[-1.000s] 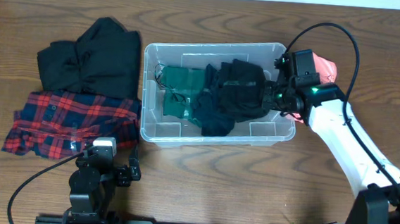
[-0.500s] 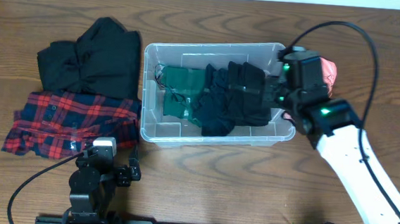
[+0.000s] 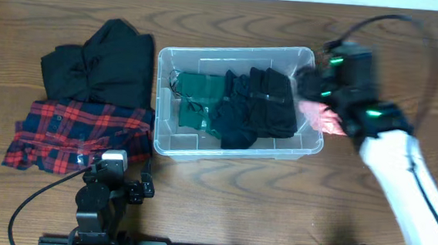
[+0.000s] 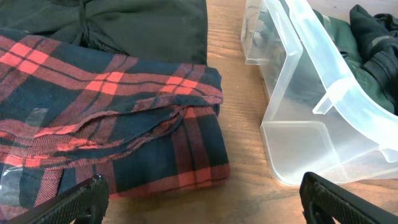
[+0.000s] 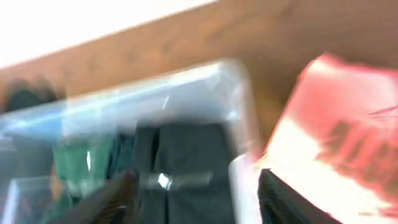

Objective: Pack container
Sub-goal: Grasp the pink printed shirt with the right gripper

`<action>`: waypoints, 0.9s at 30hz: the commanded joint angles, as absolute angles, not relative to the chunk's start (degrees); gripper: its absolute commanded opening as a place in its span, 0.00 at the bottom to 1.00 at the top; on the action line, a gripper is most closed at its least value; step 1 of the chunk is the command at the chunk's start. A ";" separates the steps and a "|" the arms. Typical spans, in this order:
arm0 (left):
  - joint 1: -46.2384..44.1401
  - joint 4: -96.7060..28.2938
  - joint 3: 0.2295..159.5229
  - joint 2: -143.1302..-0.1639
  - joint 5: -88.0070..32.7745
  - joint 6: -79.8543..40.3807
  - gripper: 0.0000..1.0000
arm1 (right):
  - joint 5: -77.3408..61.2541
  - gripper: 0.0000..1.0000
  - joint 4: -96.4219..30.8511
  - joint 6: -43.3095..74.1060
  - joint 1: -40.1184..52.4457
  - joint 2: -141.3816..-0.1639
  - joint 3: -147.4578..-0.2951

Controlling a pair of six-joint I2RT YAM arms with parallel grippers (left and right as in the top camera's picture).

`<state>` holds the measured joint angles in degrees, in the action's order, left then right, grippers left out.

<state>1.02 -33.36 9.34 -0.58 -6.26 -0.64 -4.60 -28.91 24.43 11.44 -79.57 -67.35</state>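
One change | right claw (image 3: 309, 85) off black garment (image 3: 270, 103) (grip unclear) | left claw (image 4: 208, 202) wide

Clear container (image 3: 173, 141), dark clothes inside

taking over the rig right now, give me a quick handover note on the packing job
Grippers: the left gripper is open and empty, low by the plaid shirt. The right gripper looks open and empty, though blurred, at the right end of the container.
Things: the container sits mid-table.
Done: a green garment and black clothes lie inside it.
Left: the pink item just right of the container, plus the plaid shirt and the black shirt on the table to its left.
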 commanded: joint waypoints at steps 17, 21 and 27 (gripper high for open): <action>0.82 -33.28 8.73 -0.19 -6.68 -1.10 0.98 | -23.29 0.99 -25.34 16.21 -18.96 -101.71 -68.55; 0.82 -33.28 8.73 -0.19 -6.66 -1.10 0.98 | -24.10 0.99 -20.43 16.21 -18.92 -108.14 -68.55; 0.82 -33.28 8.73 -0.19 -6.68 -1.13 0.98 | -28.12 0.91 -17.61 16.21 -18.68 -116.33 -68.55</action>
<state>1.02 -33.34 9.34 -0.58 -6.26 -0.64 -23.62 -18.52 17.30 -18.63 -112.49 -68.73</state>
